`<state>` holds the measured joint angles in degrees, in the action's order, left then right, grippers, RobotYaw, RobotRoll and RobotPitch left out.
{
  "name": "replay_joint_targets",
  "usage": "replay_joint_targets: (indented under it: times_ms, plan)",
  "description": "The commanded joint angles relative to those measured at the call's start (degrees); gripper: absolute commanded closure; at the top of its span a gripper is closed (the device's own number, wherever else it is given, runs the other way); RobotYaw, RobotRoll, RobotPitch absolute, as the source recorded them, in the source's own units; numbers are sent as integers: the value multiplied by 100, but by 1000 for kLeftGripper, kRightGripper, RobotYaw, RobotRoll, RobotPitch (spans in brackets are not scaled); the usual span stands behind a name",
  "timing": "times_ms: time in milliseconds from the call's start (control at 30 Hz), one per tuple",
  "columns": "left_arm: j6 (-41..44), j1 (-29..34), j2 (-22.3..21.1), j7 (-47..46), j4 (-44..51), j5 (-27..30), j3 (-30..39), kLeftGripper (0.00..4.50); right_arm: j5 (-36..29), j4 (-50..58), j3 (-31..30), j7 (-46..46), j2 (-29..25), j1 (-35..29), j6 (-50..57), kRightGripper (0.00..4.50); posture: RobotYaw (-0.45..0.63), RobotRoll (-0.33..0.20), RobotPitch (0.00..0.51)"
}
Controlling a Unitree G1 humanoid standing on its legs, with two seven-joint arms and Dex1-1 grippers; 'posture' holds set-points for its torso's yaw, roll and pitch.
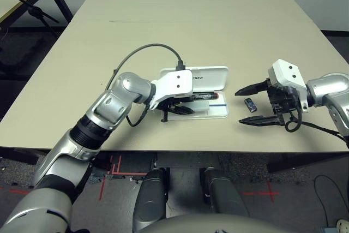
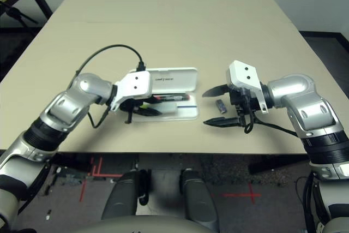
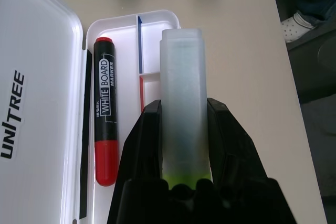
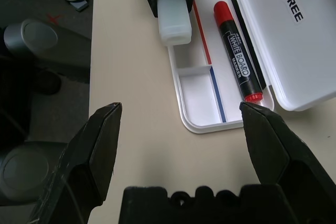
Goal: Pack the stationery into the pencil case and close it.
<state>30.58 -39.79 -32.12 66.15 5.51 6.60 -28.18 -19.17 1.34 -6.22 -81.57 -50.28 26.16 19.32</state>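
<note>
- Lying open on the beige desk [image 1: 82, 69] is one white pencil case [image 1: 215, 112], a flat hard-plastic box with rounded corners; its lid [image 1: 204, 76], with small black lettering, is folded back flat beyond the tray.
- One red marker [image 3: 105, 124] with a black label lies in the tray's long compartment next to the lid hinge; it is a smooth round stick.
- One red and one blue line run along the tray's inner divider, which splits off smaller compartments.
- One highlighter [image 3: 181, 98], a squarish frosted-white stick with a light-green end, is clamped between the two black fingers of the left claw [image 3: 181, 129], over the tray's near edge.
- One small dark eraser-sized piece [image 1: 250, 105] sits on the desk to the right of the case, between the two fingers of the right claw [image 1: 252, 103], untouched.
- The right claw's fingers stand wide apart, holding nothing.
</note>
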Motion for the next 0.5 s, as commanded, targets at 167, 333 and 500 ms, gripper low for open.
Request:
replay_joint_targets:
  times_ms: [167,333,500]
  plan:
    - [-318,-51,136,52,-438,-272,-151,3409,63,35,2,85,-46,-110,-66,0,3,0,115]
    - [-360,-49,208,68,-523,-361,-154,3409,74,50,-12,114,-37,-143,-86,0,1,0,120]
    - [-373,-29,276,48,-573,-414,-156,3409,67,81,-13,142,-43,-175,-95,0,-4,0,124]
